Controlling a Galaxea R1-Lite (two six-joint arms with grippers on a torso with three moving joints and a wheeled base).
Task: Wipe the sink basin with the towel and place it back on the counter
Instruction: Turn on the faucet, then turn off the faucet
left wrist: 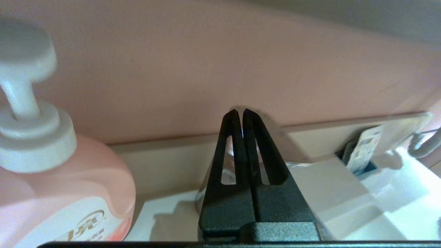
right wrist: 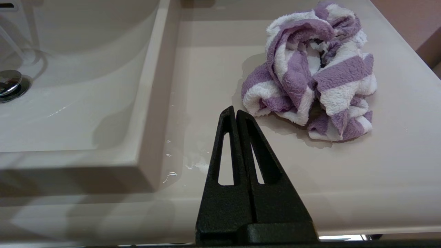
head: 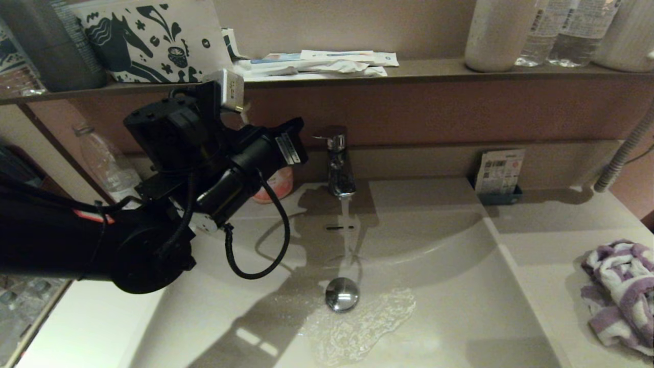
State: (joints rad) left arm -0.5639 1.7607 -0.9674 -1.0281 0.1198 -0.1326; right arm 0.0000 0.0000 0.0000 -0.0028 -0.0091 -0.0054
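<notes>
The cream-white sink basin (head: 460,306) lies in the middle, and water runs from the chrome faucet (head: 340,168) onto the round drain plug (head: 342,294), pooling in front of it. The purple-and-white striped towel (head: 621,294) lies crumpled on the counter (head: 552,240) to the right of the bowl. My left arm (head: 219,168) is raised at the back left. Its gripper (left wrist: 238,112) is shut and empty, just to the left of the faucet (left wrist: 205,181). My right gripper (right wrist: 236,112) is shut and empty, low over the counter (right wrist: 213,69), short of the towel (right wrist: 310,75).
A pink soap pump bottle (left wrist: 51,193) stands beside the left gripper. A clear bottle (head: 107,163) is at the back left and a card holder (head: 499,174) at the back right. The dark shelf (head: 434,69) above carries bottles and packets. A grey hose (head: 623,153) hangs on the right.
</notes>
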